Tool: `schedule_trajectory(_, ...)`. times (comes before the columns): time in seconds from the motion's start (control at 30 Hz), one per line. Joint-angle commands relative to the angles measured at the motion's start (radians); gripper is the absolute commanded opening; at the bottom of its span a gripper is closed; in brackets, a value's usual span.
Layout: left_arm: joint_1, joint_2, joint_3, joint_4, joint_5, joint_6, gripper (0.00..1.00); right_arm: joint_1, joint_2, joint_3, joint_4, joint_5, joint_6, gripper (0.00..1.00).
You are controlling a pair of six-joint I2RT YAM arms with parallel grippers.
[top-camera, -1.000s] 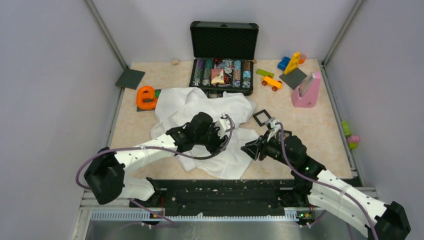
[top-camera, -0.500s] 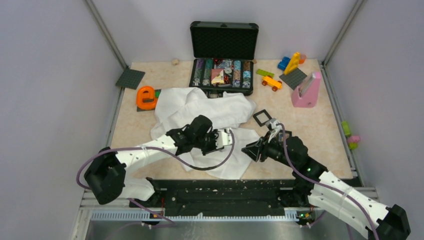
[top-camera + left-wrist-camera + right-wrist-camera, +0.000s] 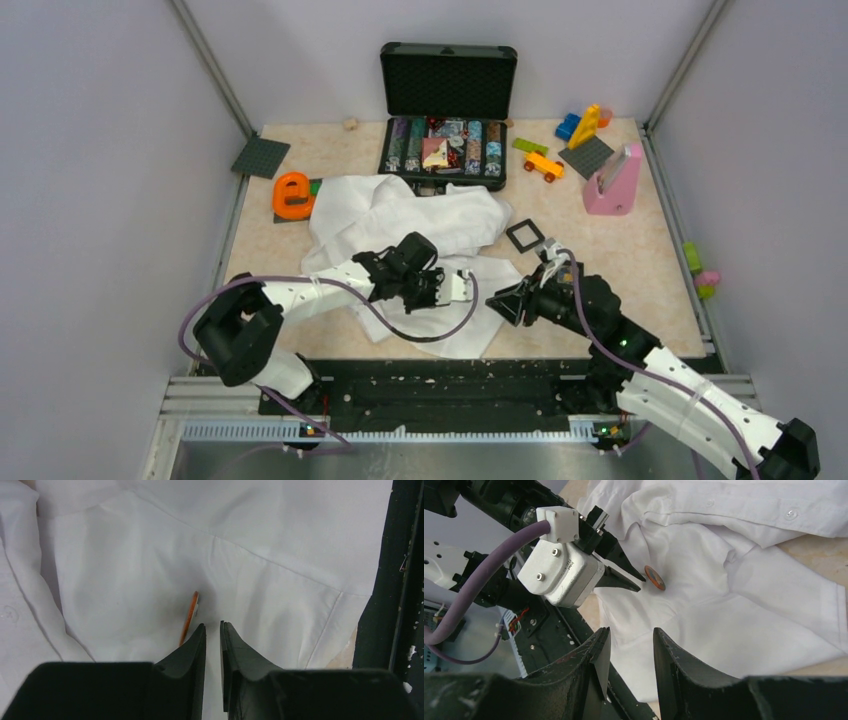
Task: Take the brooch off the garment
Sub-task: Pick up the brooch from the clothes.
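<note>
The white shirt [image 3: 400, 215] lies crumpled mid-table. The brooch [image 3: 655, 578], a small brown-orange disc, sits on the shirt's lower panel. It shows edge-on in the left wrist view [image 3: 190, 616]. My left gripper [image 3: 212, 626] is low over the shirt with its jaws a narrow gap apart and nothing between them. The brooch is just left of its left fingertip. In the top view this gripper [image 3: 470, 288] is over the shirt's near right part. My right gripper [image 3: 631, 636] is open and empty, facing the brooch from the right [image 3: 505, 298]. The brooch does not show in the top view.
An open black case [image 3: 447, 110] of small items stands at the back. An orange letter e [image 3: 292, 195] lies left of the shirt. A black square frame [image 3: 524, 236] lies right of it. A pink block [image 3: 613, 182] and toy bricks [image 3: 545, 163] are back right. The black front rail [image 3: 440, 385] runs below.
My left gripper has moved down toward the shirt and turned. My right gripper has shifted slightly nearer.
</note>
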Motion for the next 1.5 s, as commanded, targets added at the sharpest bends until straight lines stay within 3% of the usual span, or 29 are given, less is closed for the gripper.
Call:
schedule_trajectory(0.0, -0.001, -0.043, 0.014, 0.037, -0.012, 0.019, 0.20, 0.005, -0.014, 0.038, 0.011, -0.005, 0.003, 0.39)
schedule_trajectory(0.1, -0.001, -0.072, -0.001, 0.055, -0.020, 0.021, 0.20, 0.005, -0.009, 0.038, 0.014, -0.005, 0.001, 0.39)
schedule_trajectory(0.3, -0.001, -0.150, -0.022, 0.062, 0.015, 0.017, 0.31, 0.005, 0.002, 0.041, 0.016, -0.008, -0.004, 0.39)
schedule_trajectory(0.8, 0.000, -0.023, 0.027, 0.043, -0.058, 0.053, 0.30, 0.005, 0.026, 0.043, 0.029, -0.019, -0.007, 0.39)
schedule_trajectory(1.0, -0.001, -0.026, 0.029, 0.053, -0.064, 0.052, 0.21, 0.005, 0.035, 0.040, 0.041, -0.023, -0.006, 0.39)
schedule_trajectory(1.13, -0.001, -0.027, 0.026, 0.059, -0.065, 0.054, 0.29, 0.005, 0.045, 0.043, 0.045, -0.028, -0.006, 0.39)
schedule_trajectory(1.47, -0.002, -0.013, 0.029, 0.077, -0.053, 0.058, 0.26, 0.005, 0.054, 0.047, 0.048, -0.035, -0.010, 0.39)
